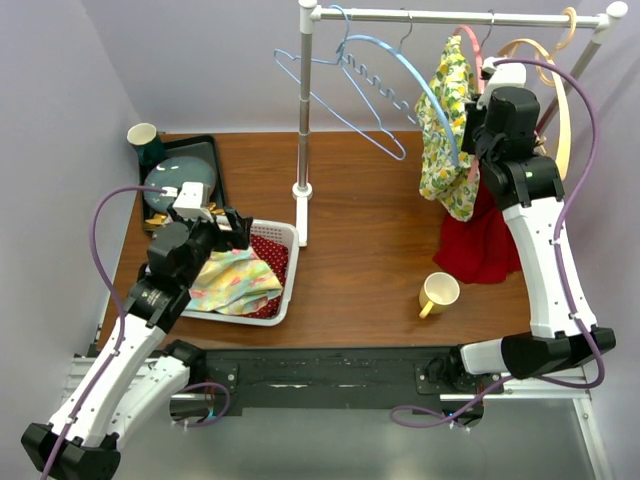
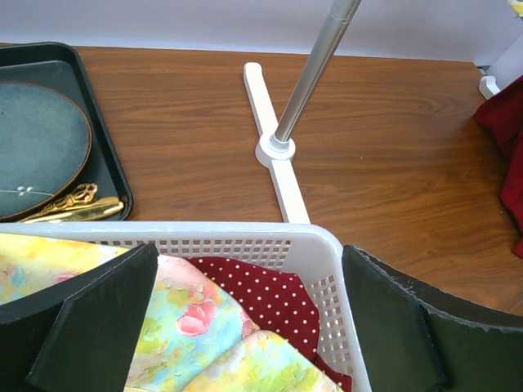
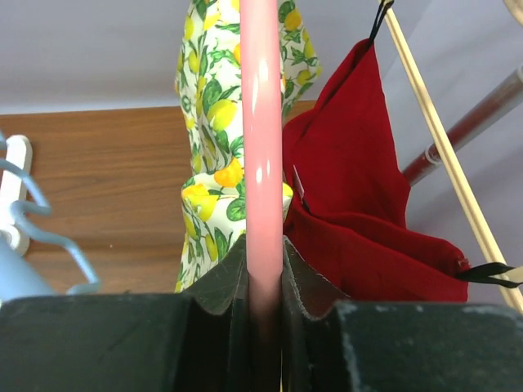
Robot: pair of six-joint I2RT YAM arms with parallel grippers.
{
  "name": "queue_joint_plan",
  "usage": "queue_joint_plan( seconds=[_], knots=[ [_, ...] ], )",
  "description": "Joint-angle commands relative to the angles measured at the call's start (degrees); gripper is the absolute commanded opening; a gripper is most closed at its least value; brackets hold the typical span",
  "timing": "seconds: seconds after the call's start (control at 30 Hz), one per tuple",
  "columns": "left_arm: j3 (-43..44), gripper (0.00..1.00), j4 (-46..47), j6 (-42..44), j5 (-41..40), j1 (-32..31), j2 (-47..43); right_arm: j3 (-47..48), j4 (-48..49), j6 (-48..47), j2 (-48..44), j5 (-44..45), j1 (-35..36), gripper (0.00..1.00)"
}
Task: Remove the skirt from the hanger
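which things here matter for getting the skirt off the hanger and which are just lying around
For the job: lemon-print garment (likely the skirt), pink hanger, right gripper clamped on it, rack rail.

Lying about: yellow mug, white basket, tray with plate, cup, red garment.

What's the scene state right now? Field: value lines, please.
right end effector: shut on pink hanger, up at rack
left end effector: open, over basket
lemon garment: hanging, at the pink hanger
red garment: hanging next to it
basket contents: floral cloth, dotted cloth
mug: upright, near red garment
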Motion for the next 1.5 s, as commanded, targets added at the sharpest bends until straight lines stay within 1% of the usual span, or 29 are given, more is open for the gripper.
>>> queue_joint_plan(
  seconds=[0.0, 0.17, 0.3, 0.5, 0.6, 0.7, 0.8, 0.97, 1.13, 1.27, 1.37, 1.4, 1.43, 1.47],
  knots=[
    [-0.30, 1.00, 2.63, 1.04, 0.94, 0.27, -0.11, 0.65, 8.15, -1.51, -2.21, -1.55, -0.20, 0.00],
    [-0.21, 1.00, 2.55, 1.22, 0.33, 0.27, 0.33, 3.81, 10.26, -1.59, -1.51, -2.34, -0.20, 0.00],
    [-0.39, 1.00, 2.63, 1.22, 0.50, 0.27, 0.85, 8.81, 11.14, -1.68, -0.28, -2.17, -0.11, 0.00],
    [-0.04, 1.00, 2.46, 1.48, 1.29, 0.27, 0.25, 9.62, 13.43, -0.98, -1.50, -2.43, -0.20, 0.00],
    [-0.65, 1.00, 3.07, 1.39, 1.64, 0.27, -0.37, 9.88, 12.12, -0.72, -2.21, -1.64, -0.20, 0.00],
    [-0.57, 1.00, 3.16, 1.31, 2.52, 0.27, 0.15, 8.04, 10.97, -0.54, -4.14, -1.81, -0.20, 0.00],
    [-0.22, 1.00, 2.90, 1.39, 3.49, 0.27, 0.50, 5.15, 9.40, 2.01, -6.69, -2.17, -0.11, 0.00],
    [-0.30, 1.00, 3.16, 1.48, 4.37, 0.27, 0.07, 0.75, 9.30, 2.98, -10.29, -2.08, -0.11, 0.00],
    [-0.30, 1.00, 3.07, 1.57, 4.54, 0.27, -0.02, 0.39, 8.95, 2.45, -11.08, -2.52, -0.11, 0.00],
    [-0.22, 1.00, 3.07, 1.92, 4.37, 0.27, -0.11, -0.75, 7.72, 4.37, -12.84, -3.40, -0.11, 0.00],
    [-0.04, 1.00, 2.72, 2.53, 4.63, 0.27, -0.28, 0.30, 1.59, 7.53, -13.55, -3.92, -0.11, 0.00],
    [-0.04, 1.00, 2.72, 2.62, 4.81, 0.27, -0.37, 0.22, -2.61, 9.03, -13.90, -3.66, -0.11, 0.00],
    [-0.04, 1.00, 2.72, 2.80, 5.33, 0.27, -0.46, -0.39, -3.78, 10.96, -15.81, -3.40, -0.20, 0.00],
    [-0.04, 1.00, 3.07, 3.15, 6.64, 0.27, -0.64, -3.18, -4.41, 14.63, -17.22, -3.83, -0.11, 0.00]
  ],
)
